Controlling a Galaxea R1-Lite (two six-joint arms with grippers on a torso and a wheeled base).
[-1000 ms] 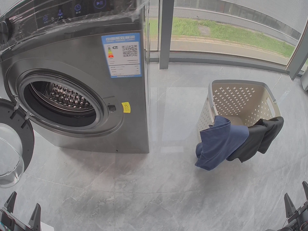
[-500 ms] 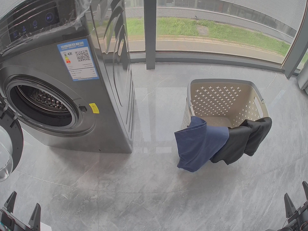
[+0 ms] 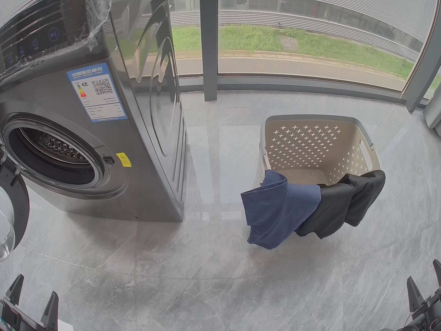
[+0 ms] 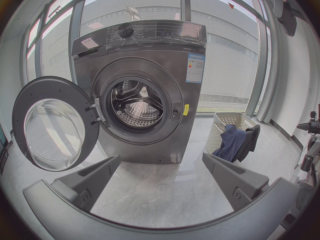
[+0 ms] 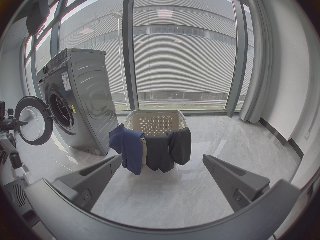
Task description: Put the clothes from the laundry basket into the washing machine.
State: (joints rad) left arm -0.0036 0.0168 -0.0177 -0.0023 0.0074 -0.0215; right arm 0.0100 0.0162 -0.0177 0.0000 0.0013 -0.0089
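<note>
Laundry basket (image 3: 303,145) on the floor to the right of the washing machine (image 3: 138,129), apart from it; blue garment (image 3: 278,210) and black garment (image 3: 342,203) draped side by side over its near rim. Machine door (image 4: 55,124) swung open; left gripper (image 4: 160,156) and right gripper (image 5: 161,157) both spread wide, holding nothing, well short of the basket.

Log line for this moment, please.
stage: before first pick | washing machine: door open | laundry basket: blue garment, black garment draped over near rim | left pincer: open, empty | right pincer: open, empty
</note>
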